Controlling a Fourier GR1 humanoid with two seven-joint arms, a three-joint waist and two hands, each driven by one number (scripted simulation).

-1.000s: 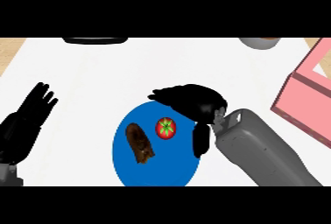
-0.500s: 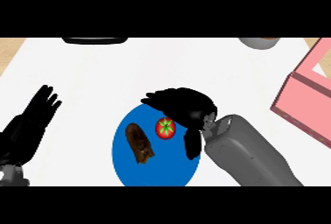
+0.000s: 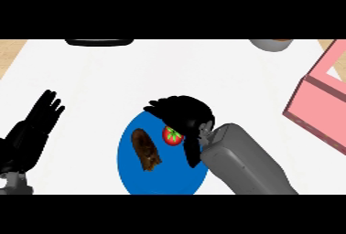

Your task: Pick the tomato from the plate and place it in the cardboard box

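The right robot hand (image 3: 184,114) curls over the tomato (image 3: 172,135) on the blue plate (image 3: 162,180), not yet pinching it. Small, smooth, probably squashy: best cupped around its sides.

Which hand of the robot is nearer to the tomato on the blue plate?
The right hand: it hangs over the tomato, partly hiding it. The left hand rests open far off, beyond the plate.
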